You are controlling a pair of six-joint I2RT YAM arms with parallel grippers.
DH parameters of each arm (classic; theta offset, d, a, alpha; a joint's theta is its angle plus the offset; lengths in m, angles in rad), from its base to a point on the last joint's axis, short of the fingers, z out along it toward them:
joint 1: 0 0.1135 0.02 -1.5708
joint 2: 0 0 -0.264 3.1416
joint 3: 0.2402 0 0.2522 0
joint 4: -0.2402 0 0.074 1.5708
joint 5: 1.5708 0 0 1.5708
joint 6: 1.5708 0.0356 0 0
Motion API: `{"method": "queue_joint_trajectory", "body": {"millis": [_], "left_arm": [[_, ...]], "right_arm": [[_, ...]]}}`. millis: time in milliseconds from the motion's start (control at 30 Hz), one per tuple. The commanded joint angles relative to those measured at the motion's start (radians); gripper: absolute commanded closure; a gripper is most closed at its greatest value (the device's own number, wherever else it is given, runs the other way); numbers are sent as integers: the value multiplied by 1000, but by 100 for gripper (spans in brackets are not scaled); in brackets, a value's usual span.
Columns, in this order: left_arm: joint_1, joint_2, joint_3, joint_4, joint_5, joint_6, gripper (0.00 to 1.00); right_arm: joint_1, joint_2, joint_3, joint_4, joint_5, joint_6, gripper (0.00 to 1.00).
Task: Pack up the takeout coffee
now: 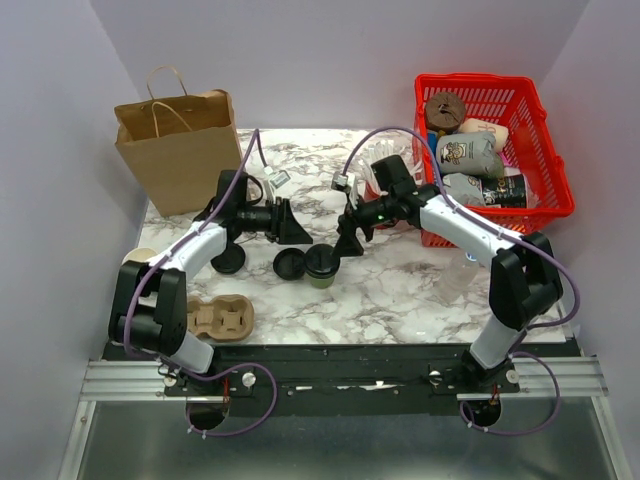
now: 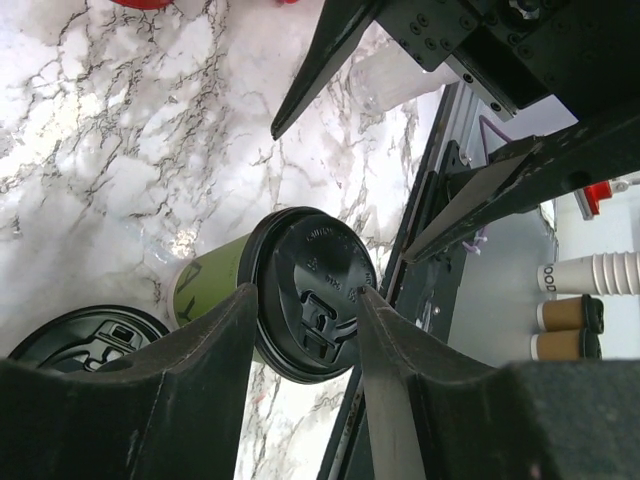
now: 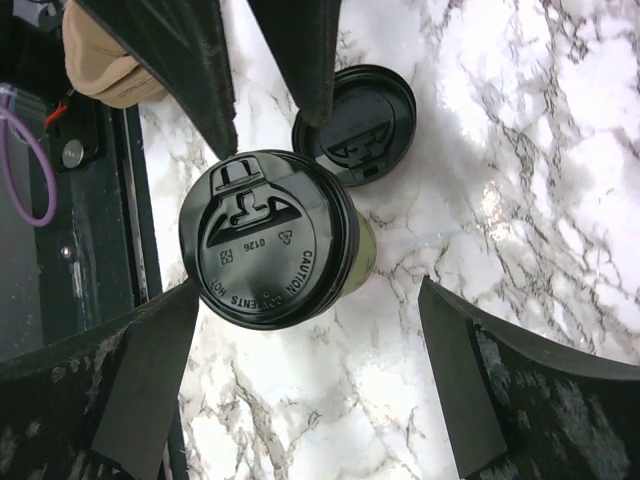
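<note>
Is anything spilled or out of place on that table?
No spill shows. The small olive-green paper cup stands upright with its round black plastic lid on, yet a second loose black lid lies on the marble-patterned table right beside it, belonging to no cup.

Count, all views.
- Green lidded cup [image 1: 321,266]: 1.
- Loose black lid [image 1: 289,264]: 1 certain. A second dark disc [image 1: 228,260] sits further left, kind unclear.
- Cardboard cup carrier [image 1: 222,320]: 1.
- Brown paper bag [image 1: 185,160]: 1.
- Red basket [image 1: 520,105]: 1, packets inside not countable.
- Brown lidded cups [image 2: 566,313] past the table edge: 2.
- Stack of white cups [image 2: 605,272]: 1.
</note>
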Motion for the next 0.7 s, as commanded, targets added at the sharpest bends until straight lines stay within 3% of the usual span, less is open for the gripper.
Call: {"method": "queue_joint_trajectory", "body": {"millis": [0,300,600,667], "left_arm": [[6,-64,16,-77,-40,24,46],[41,-121,-68,-211,-59,91,40],[41,-86,-107,-194,-62,96,38],[43,-80,-111,-196,-62,98,32]], "right_arm": [[-2,-18,13,15,-97,-111,0],[23,5,47,-31,-99,-343,0],[81,65,107,-141,-103,-515,0],[90,71,110,-178,-100,-567,0]]}}
